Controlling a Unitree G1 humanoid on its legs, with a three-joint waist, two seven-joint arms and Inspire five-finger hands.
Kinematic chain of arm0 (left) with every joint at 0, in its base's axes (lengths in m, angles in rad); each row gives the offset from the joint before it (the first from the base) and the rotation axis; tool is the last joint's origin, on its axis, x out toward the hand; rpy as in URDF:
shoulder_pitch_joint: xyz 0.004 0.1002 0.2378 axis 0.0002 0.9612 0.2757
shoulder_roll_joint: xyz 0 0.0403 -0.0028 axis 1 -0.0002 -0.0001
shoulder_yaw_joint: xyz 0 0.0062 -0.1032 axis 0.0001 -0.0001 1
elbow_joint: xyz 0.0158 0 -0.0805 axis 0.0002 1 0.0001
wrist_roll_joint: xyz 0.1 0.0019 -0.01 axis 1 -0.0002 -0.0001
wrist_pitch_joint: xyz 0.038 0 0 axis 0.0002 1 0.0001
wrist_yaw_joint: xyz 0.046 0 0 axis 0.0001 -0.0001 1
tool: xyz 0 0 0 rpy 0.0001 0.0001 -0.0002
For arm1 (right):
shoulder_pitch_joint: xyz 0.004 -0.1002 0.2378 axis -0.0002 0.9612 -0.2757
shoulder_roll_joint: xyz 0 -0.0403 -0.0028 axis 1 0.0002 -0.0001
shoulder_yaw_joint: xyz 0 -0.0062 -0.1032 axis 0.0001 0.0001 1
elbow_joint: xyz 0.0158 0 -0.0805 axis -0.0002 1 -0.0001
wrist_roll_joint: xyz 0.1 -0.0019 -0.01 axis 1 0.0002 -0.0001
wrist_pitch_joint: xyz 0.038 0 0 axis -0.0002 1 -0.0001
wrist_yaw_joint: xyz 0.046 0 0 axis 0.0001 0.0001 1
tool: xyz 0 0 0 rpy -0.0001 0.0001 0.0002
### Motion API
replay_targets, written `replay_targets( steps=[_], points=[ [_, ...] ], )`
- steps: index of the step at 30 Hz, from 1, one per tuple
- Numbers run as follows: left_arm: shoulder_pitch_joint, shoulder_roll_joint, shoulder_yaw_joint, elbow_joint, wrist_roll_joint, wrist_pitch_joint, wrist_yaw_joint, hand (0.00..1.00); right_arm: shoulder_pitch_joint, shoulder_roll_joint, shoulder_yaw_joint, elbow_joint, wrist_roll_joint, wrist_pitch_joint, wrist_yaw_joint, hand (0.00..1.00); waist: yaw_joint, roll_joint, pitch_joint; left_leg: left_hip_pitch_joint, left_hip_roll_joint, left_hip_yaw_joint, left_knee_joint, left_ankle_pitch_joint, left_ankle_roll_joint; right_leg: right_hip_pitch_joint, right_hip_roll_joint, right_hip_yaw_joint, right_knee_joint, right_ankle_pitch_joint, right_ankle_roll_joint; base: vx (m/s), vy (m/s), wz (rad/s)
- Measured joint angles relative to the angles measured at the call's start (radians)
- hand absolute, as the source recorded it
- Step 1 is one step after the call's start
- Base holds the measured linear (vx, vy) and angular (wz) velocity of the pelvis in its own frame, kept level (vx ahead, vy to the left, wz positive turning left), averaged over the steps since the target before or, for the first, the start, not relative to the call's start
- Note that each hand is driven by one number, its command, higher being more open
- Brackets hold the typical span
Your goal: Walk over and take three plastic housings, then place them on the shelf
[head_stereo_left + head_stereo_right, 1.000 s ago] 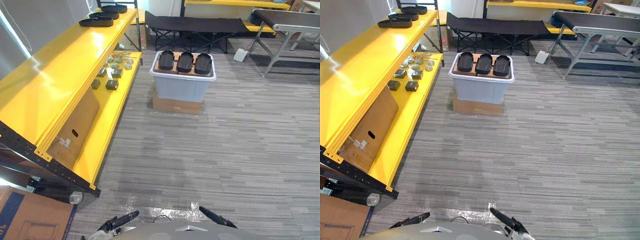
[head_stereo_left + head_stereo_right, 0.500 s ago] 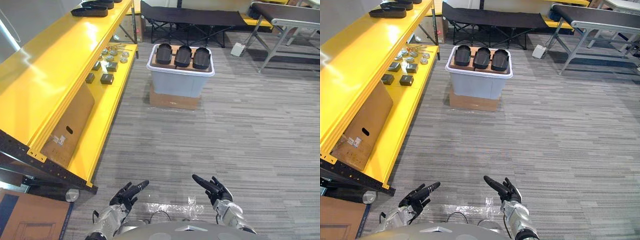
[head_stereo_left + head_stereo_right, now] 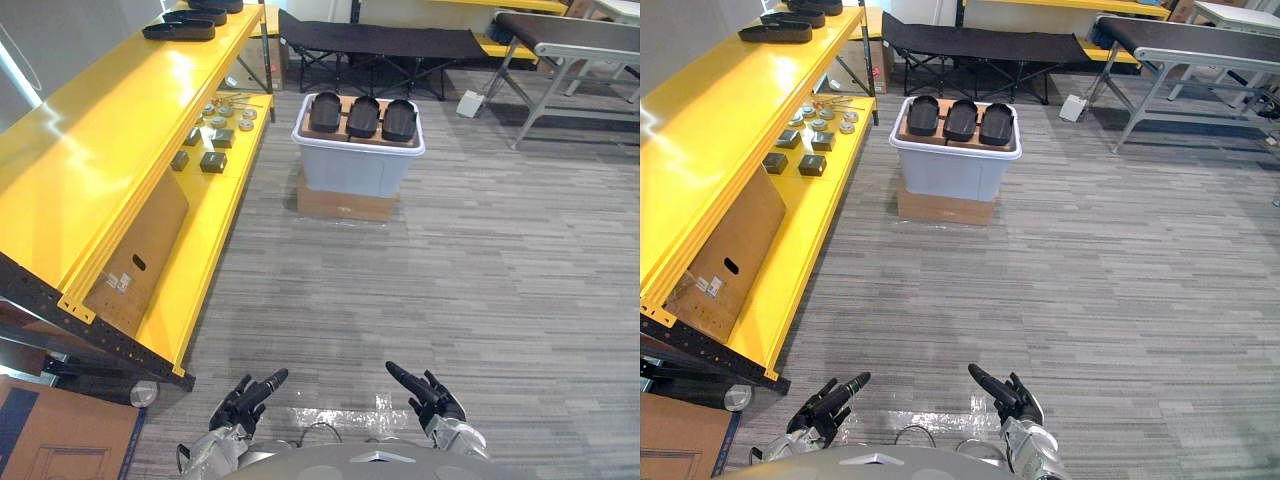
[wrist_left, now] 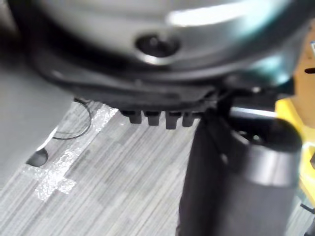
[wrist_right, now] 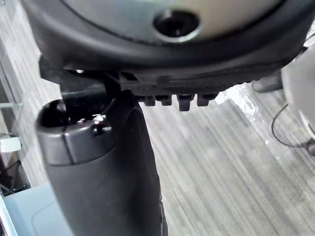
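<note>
Both hands have risen slightly, left hand (image 3: 243, 398) and right hand (image 3: 432, 393) outstretched and empty, while the three plastic housings (image 3: 362, 116) sit atop the grey bin (image 3: 355, 172) at twelve o'clock, well apart, so the walk likely isn't finished.

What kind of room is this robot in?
Probably a workshop or storeroom: a long yellow shelf with small parts on it, and a grey bin topped with three black plastic housings.
</note>
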Motion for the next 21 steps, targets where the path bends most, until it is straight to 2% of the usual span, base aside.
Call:
replay_targets(
  steps=[1, 2, 3, 4, 6, 8, 9, 11, 12, 14, 15, 16, 17, 18, 19, 20, 21],
  points=[
    [-0.006, 0.004, -0.001, -0.008, -0.017, 0.000, 0.000, 1.00, -0.002, 0.002, 0.001, -0.010, 0.000, -0.002, -0.009, 1.00, 0.001, -0.005, 0.010, -0.024, -0.002, 0.001, 0.029, -0.014, 0.008, -0.038, -0.015, 0.001, 0.058, -0.011, 0.001, -0.09, 0.035, -0.09],
    [-0.022, 0.005, -0.003, -0.027, -0.049, 0.000, 0.004, 1.00, -0.030, 0.003, 0.007, -0.017, 0.027, -0.004, -0.035, 1.00, 0.002, -0.003, 0.047, -0.065, 0.006, 0.006, 0.091, -0.040, 0.022, -0.145, -0.049, 0.002, 0.231, -0.008, 0.002, -0.09, 0.043, -0.10],
    [-0.032, 0.007, -0.012, -0.032, -0.071, 0.000, 0.008, 1.00, -0.044, 0.004, 0.016, -0.017, 0.045, -0.004, -0.046, 1.00, 0.001, -0.006, 0.076, -0.068, 0.009, 0.006, 0.113, -0.047, 0.033, -0.190, -0.067, -0.001, 0.307, -0.006, 0.005, -0.09, 0.060, -0.09],
    [-0.038, 0.013, -0.014, -0.032, -0.073, 0.000, 0.019, 1.00, -0.048, 0.004, 0.024, -0.019, 0.064, -0.019, -0.050, 1.00, 0.000, -0.011, 0.096, -0.065, 0.014, 0.007, 0.126, -0.055, 0.036, -0.203, -0.069, -0.003, 0.316, -0.023, -0.008, -0.02, 0.046, -0.02],
    [-0.038, 0.014, -0.019, -0.032, -0.074, 0.004, 0.035, 1.00, -0.032, 0.004, 0.036, -0.020, 0.068, -0.037, -0.052, 1.00, -0.003, -0.003, 0.106, -0.053, 0.031, 0.004, 0.133, -0.069, 0.033, -0.209, -0.046, -0.004, 0.249, -0.024, -0.010, 0.06, 0.026, -0.01],
    [-0.050, 0.015, -0.032, -0.034, -0.072, 0.007, 0.051, 1.00, -0.018, 0.006, 0.042, -0.032, 0.058, -0.041, -0.063, 1.00, -0.011, 0.005, 0.111, -0.035, 0.068, 0.000, 0.149, -0.095, 0.017, -0.217, 0.009, -0.006, 0.088, 0.003, 0.016, 0.17, -0.012, -0.01],
    [-0.051, 0.017, -0.033, -0.034, -0.072, 0.009, 0.055, 1.00, -0.014, 0.006, 0.042, -0.032, 0.058, -0.042, -0.066, 1.00, -0.013, 0.006, 0.112, -0.027, 0.073, -0.001, 0.152, -0.102, 0.011, -0.219, 0.017, -0.009, 0.045, 0.013, 0.028, 0.22, -0.041, -0.02],
    [-0.050, 0.026, -0.033, -0.035, -0.068, 0.016, 0.062, 1.00, 0.010, 0.008, 0.042, -0.031, 0.058, -0.043, -0.070, 1.00, -0.015, -0.013, 0.110, 0.014, 0.072, 0.001, 0.163, -0.132, -0.023, -0.223, 0.014, -0.029, -0.027, 0.038, 0.037, 0.25, -0.082, 0.04],
    [-0.042, 0.035, -0.034, -0.035, -0.068, 0.017, 0.063, 1.00, 0.045, 0.010, 0.042, -0.029, 0.058, -0.043, -0.069, 1.00, -0.014, -0.027, 0.104, 0.046, 0.066, 0.006, 0.176, -0.162, -0.045, -0.221, 0.010, -0.028, -0.046, 0.051, 0.027, 0.34, -0.153, -0.01],
    [-0.030, 0.036, -0.043, -0.036, -0.072, 0.020, 0.067, 1.00, 0.066, 0.001, 0.037, -0.028, 0.057, -0.043, -0.070, 1.00, -0.022, -0.018, 0.092, 0.081, 0.081, 0.005, 0.212, -0.228, -0.084, -0.222, 0.018, -0.006, -0.011, 0.112, -0.046, 0.39, -0.180, -0.02],
    [-0.028, 0.029, -0.058, -0.036, -0.073, 0.026, 0.069, 1.00, 0.072, -0.021, 0.037, -0.028, 0.057, -0.042, -0.067, 1.00, -0.031, 0.020, 0.071, 0.082, 0.127, 0.004, 0.229, -0.264, -0.125, -0.229, 0.051, -0.029, 0.027, 0.123, -0.073, 0.47, -0.200, 0.11],
    [-0.008, 0.025, -0.071, -0.038, -0.074, 0.022, 0.066, 1.00, 0.078, -0.041, 0.041, -0.028, 0.036, -0.043, -0.064, 1.00, -0.032, 0.044, 0.033, 0.066, 0.164, 0.000, 0.289, -0.261, -0.157, -0.217, 0.073, -0.058, 0.025, 0.112, -0.092, 0.51, -0.168, 0.08],
    [-0.009, 0.026, -0.069, -0.038, -0.076, 0.021, 0.061, 1.00, 0.074, -0.042, 0.041, -0.025, 0.012, -0.044, -0.063, 1.00, -0.029, 0.039, 0.030, 0.027, 0.187, 0.004, 0.390, -0.260, -0.179, -0.213, 0.075, -0.061, 0.026, 0.148, -0.132, 0.62, -0.254, -0.07],
    [-0.013, 0.010, -0.066, -0.038, -0.085, 0.015, 0.060, 1.00, 0.063, -0.064, 0.048, -0.010, -0.025, -0.045, -0.060, 1.00, -0.023, 0.076, 0.032, -0.067, 0.253, 0.006, 0.629, -0.216, -0.225, -0.177, 0.113, -0.067, 0.011, 0.126, -0.165, 0.63, -0.253, -0.17],
    [-0.018, -0.005, -0.051, -0.046, -0.103, 0.001, 0.051, 1.00, 0.036, -0.081, 0.061, -0.006, -0.058, -0.044, -0.058, 1.00, -0.019, 0.108, 0.048, -0.162, 0.314, -0.011, 0.852, -0.160, -0.214, -0.110, 0.144, -0.069, -0.035, 0.117, -0.179, 0.51, -0.248, -0.16],
    [-0.024, -0.013, -0.037, -0.048, -0.105, 0.000, 0.045, 1.00, 0.025, -0.088, 0.061, -0.003, -0.065, -0.044, -0.058, 1.00, -0.018, 0.112, 0.060, -0.192, 0.315, -0.026, 0.909, -0.176, -0.205, -0.074, 0.153, -0.062, -0.054, 0.111, -0.185, 0.49, -0.176, -0.22],
    [-0.027, -0.027, -0.020, -0.056, -0.107, 0.001, 0.040, 1.00, 0.008, -0.098, 0.060, 0.009, -0.086, -0.044, -0.058, 1.00, -0.012, 0.114, 0.064, -0.239, 0.275, -0.056, 0.920, -0.205, -0.207, -0.013, 0.152, -0.045, -0.092, 0.103, -0.187, 0.45, -0.130, -0.44]
  ],
)
